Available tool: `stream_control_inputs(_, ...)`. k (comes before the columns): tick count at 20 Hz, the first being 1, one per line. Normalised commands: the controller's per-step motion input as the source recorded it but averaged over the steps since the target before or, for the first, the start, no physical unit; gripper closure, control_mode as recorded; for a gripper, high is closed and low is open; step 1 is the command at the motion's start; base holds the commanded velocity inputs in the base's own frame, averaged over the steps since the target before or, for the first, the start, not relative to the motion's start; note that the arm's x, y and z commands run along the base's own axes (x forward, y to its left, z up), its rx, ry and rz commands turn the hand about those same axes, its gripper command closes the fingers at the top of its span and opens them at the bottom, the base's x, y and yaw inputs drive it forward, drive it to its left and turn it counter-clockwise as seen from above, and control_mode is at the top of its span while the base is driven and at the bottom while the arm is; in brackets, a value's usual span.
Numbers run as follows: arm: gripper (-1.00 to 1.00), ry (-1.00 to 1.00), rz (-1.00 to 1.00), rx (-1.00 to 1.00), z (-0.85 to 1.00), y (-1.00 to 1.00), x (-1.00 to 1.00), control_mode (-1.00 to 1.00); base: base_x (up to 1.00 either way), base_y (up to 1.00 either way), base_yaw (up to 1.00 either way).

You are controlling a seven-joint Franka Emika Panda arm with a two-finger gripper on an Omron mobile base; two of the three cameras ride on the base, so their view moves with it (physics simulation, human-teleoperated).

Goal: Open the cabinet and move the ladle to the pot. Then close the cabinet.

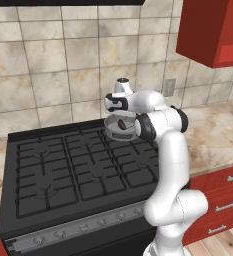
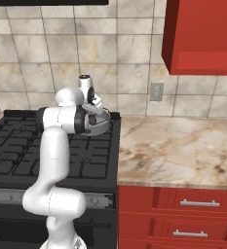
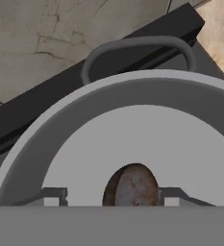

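Pincer: hangs directly over the pot, pointing down into it. Jaws stand fairly wide, with one fingertip on each side of the ladle. Holds nothing: a bare strip of pot floor shows between the left tip and the brown rounded end, while the right tip meets its edge, so no contact is judged on the left side.

Ladle: lies inside the pot, on or just above the grey floor, straight ahead of the pincer and close by the right tip. Shows the rounded bowl end alone in the hand view; long axis cannot be told from there. Appears in the left base view as a small dark shape inside the pot wall, just under the hand.

Pot: sits on the back right burner of the stove, near the tiled wall, with one looped side handle toward that wall. Seen in the right base view at the stove's rear corner, beside the worktop.

Cabinet: hangs above and to the right of the pot, well apart from the pincer. Door position cannot be told.

Next move, as a judgement: treat the ladle as delivered. Lift straight up to clear the rim, then swing up and right toward the cabinet door. Avoid sideways travel while the tips are below rim level.
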Motion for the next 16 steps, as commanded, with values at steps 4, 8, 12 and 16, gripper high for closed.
stream_control_inputs(4,-1.00,-0.01,0.00,0.00,0.06,0.00,-0.13,-1.00,0.00,0.00,0.00)
stream_control_inputs(8,-1.00,-0.11,0.00,0.00,0.44,0.01,-0.64,-1.00,0.00,0.00,0.00)
stream_control_inputs(12,-1.00,-0.19,0.00,0.00,0.76,0.00,-1.00,-1.00,0.00,0.00,0.00)
stream_control_inputs(16,-1.00,-0.17,0.00,0.00,0.80,0.00,-1.00,-1.00,0.00,0.00,0.00)
